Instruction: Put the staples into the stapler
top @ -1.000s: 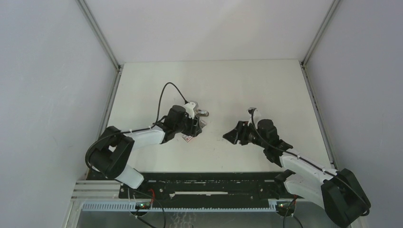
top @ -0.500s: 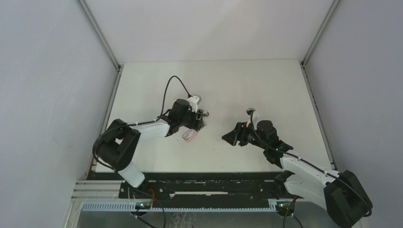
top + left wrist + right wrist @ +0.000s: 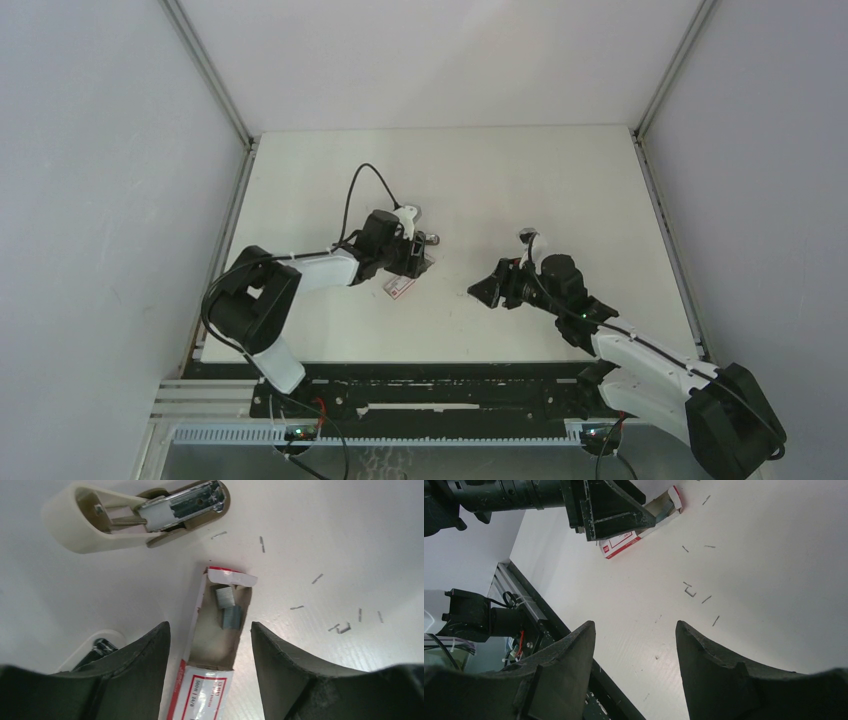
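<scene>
**A:** What is changed since a second ago?

**B:** In the overhead view the left tool (image 3: 209,630) is seen carried a little farther up the bench (image 3: 325,535), with its arm reached out farther. The box of staples (image 3: 212,645), half covered then, is still partly covered. The right tool (image 3: 634,627) is hardly moved.

**A:** How are the tools held?

**B:** The left tool's fingers are spread with the box lying between them. A gap is seen on each side, so nothing is gripped. The right tool is likewise spread and empty, well off to the right over bare bench.

**A:** And the task's things?

**B:** The box is laid flat on the bench, near the stapler (image 3: 135,517) but apart from it. Its tray is drawn out of the red-and-white sleeve, and two short silver strips (image 3: 229,609) are seen inside. The stapler is laid open, with a cream cover swung back and the metal channel exposed. No strip can be made out in that channel. Loose staples (image 3: 340,627) are scattered to the right.

**A:** How far along is it judged to be?

**B:** The preparation is judged done, since both box and stapler are opened. The loading itself is not yet done: a strip is still to be lifted out, seated in the channel, and the cover shut. The strips look thin and small, so a fine pinch is likely needed.
</scene>
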Motion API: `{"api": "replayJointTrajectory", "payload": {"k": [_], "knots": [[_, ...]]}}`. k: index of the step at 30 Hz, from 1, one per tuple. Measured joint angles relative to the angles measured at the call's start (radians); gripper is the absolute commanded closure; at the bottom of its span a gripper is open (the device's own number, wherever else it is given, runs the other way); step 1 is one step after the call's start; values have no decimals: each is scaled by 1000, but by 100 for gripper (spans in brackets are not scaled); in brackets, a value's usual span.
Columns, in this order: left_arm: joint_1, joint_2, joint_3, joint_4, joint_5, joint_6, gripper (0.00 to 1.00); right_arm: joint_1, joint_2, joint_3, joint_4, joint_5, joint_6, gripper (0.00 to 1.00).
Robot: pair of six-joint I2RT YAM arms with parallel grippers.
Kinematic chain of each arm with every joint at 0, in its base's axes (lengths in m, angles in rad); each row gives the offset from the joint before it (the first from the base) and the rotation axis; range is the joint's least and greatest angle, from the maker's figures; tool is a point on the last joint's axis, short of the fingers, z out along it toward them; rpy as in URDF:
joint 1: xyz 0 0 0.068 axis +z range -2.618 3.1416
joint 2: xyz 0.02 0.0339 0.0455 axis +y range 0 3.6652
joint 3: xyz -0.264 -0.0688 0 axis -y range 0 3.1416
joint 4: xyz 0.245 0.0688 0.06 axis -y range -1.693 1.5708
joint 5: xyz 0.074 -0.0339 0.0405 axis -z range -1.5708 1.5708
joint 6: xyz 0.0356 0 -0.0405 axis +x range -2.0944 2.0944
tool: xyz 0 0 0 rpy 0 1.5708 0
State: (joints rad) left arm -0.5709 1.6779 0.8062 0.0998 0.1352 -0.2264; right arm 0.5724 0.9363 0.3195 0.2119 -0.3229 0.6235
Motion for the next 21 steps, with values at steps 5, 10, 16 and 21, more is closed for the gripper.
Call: {"api": "replayJointTrajectory", "payload": {"k": [5, 10, 16, 21], "knots": [[-2, -13, -30, 22, 56, -53, 35, 4, 0, 0, -3, 3, 0, 40], [-21, -46, -86, 64, 105, -121, 36, 7, 0, 0, -4, 5, 0, 40], [-74, -97, -150, 89, 123, -219, 36, 19, 1, 15, -39, 35, 0, 42], [-132, -135, -209, 129, 137, -324, 36, 43, 41, 76, -114, 119, 0, 47]]}}
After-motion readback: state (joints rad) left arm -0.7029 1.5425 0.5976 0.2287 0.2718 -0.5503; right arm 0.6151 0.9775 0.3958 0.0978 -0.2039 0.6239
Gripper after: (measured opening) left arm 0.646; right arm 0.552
